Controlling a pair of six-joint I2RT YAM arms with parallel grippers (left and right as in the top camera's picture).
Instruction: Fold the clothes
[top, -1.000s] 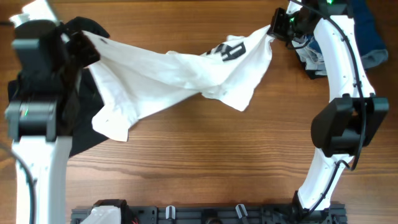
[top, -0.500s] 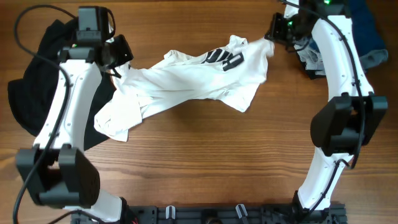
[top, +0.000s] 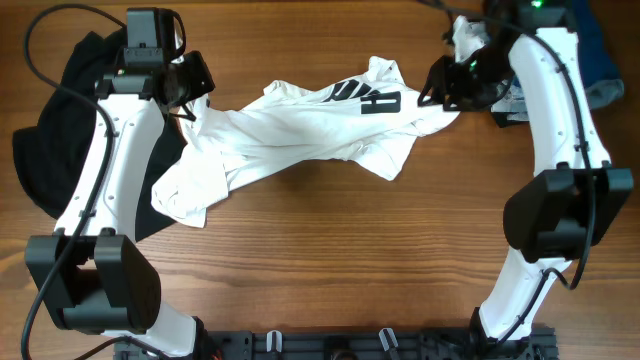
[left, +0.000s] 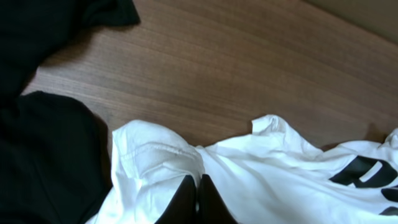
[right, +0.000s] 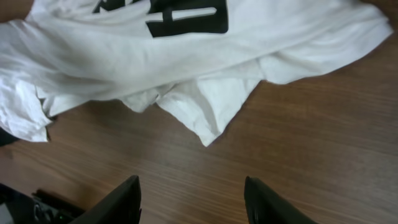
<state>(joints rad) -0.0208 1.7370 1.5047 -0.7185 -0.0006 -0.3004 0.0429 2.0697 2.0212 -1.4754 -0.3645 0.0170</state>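
Note:
A white T-shirt (top: 300, 135) with black lettering lies crumpled and stretched across the far half of the table. My left gripper (top: 192, 88) is at the shirt's left end. In the left wrist view its fingers (left: 199, 190) are pressed together with a fold of the white T-shirt (left: 280, 168) pinched between them. My right gripper (top: 438, 90) hovers over the shirt's right end. In the right wrist view it stands open (right: 194, 190) above bare wood, with the white T-shirt (right: 205, 50) lying free ahead of it.
A black garment (top: 55, 150) lies heaped at the far left, partly under the shirt's left end, and shows in the left wrist view (left: 43, 143). Blue clothes (top: 600, 55) and a pale cloth (top: 505, 100) sit at the far right corner. A dark rail (top: 330, 345) runs along the near edge.
My right gripper has opened and let go of the shirt's right end, shifting toward the near side. The shirt, held taut and raised a second ago, now lies slack. The left arm lowered its end.

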